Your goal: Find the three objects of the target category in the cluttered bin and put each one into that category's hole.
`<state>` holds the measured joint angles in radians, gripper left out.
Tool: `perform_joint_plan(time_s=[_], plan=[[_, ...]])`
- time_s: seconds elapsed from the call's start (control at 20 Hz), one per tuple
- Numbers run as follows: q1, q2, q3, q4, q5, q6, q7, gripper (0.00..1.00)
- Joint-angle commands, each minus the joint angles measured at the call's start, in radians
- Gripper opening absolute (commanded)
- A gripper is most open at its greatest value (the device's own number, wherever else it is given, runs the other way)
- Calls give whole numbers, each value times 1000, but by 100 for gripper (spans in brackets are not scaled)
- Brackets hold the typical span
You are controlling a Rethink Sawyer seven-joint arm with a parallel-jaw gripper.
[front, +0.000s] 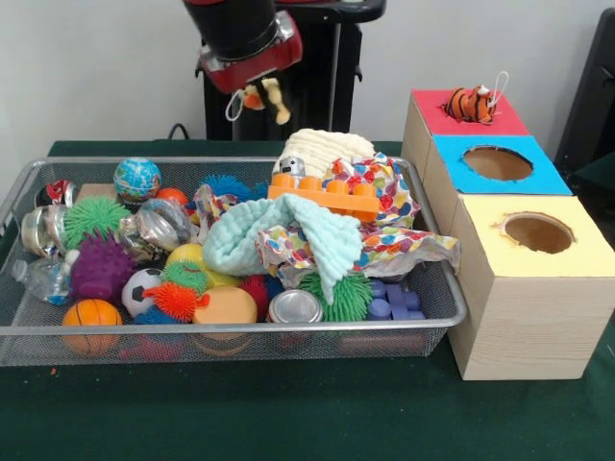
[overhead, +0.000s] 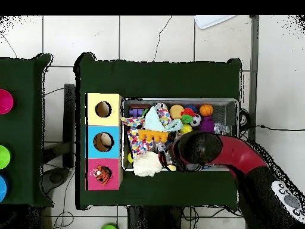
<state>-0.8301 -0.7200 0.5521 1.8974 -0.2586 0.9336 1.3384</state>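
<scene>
The wire mesh bin (front: 231, 331) lies on the green table, full of toys; it also shows in the overhead view (overhead: 179, 100). My gripper (front: 259, 91) hangs above the bin's far edge, shut on a small tan-orange plush animal (front: 271, 100) with a white loop. In the overhead view my arm (overhead: 199, 148) hides the gripper. An orange plush tiger with black stripes (front: 471, 104) (overhead: 102, 174) lies on the red surround (front: 432, 110) of the wooden box, covering the hole. Behind the orange toy brick lies the pale yellow plush.
The box also has a blue-surround hole (front: 497, 163) and a yellow-surround hole (front: 538, 232). The bin holds an orange toy brick (front: 325, 197), a light blue cloth (front: 259, 235), a globe ball (front: 136, 179), a basketball (front: 92, 314), spiky balls and a tin (front: 294, 307).
</scene>
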Motion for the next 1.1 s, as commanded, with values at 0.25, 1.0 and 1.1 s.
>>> perform_joint_plan(time_s=[0.25, 1.0, 1.1], plan=[[47, -77, 41, 284, 89, -201, 156, 0], [213, -72, 3, 449, 184, -475, 289, 0], [235, -81, 11, 465, 218, -499, 303, 0]])
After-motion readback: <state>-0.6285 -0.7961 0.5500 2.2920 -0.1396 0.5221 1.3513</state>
